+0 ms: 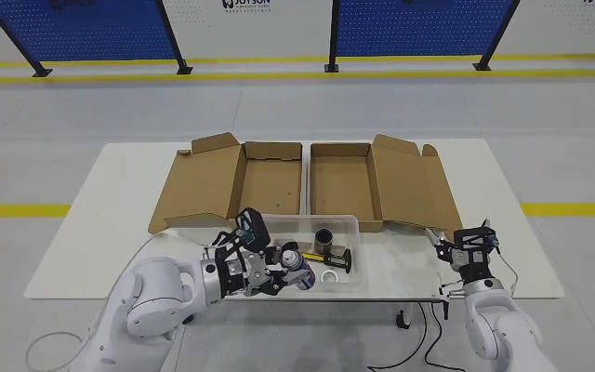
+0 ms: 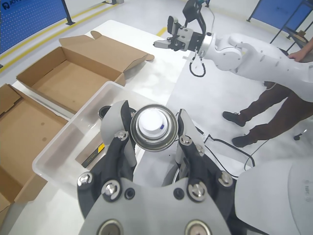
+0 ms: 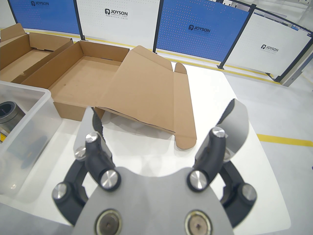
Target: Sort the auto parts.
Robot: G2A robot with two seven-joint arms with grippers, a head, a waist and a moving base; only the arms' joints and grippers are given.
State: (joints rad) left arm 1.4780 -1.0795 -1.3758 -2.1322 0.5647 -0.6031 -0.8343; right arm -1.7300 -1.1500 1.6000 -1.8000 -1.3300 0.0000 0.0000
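Observation:
My left gripper [image 2: 153,110] is shut on a shiny metal cylinder with a white cap [image 2: 153,129], held over the near side of the clear plastic bin [image 2: 73,123]. From above, the gripper [image 1: 282,267] and the cylinder [image 1: 292,260] sit at the bin's [image 1: 346,223] front left. Inside the bin lie a grey metal cylinder [image 1: 325,240], a black bar with a yellow label [image 2: 91,156] and a white ring [image 1: 328,276]. My right gripper [image 3: 161,116] stands open and empty above the table's right end [image 1: 444,246], right of the bin.
Two open cardboard boxes lie side by side behind the bin, the left box [image 1: 271,186] and the right box [image 1: 339,186], both with nothing in them. The right box's flap [image 3: 146,91] lies flat ahead of my right gripper. The table's front edge [image 1: 372,299] is close.

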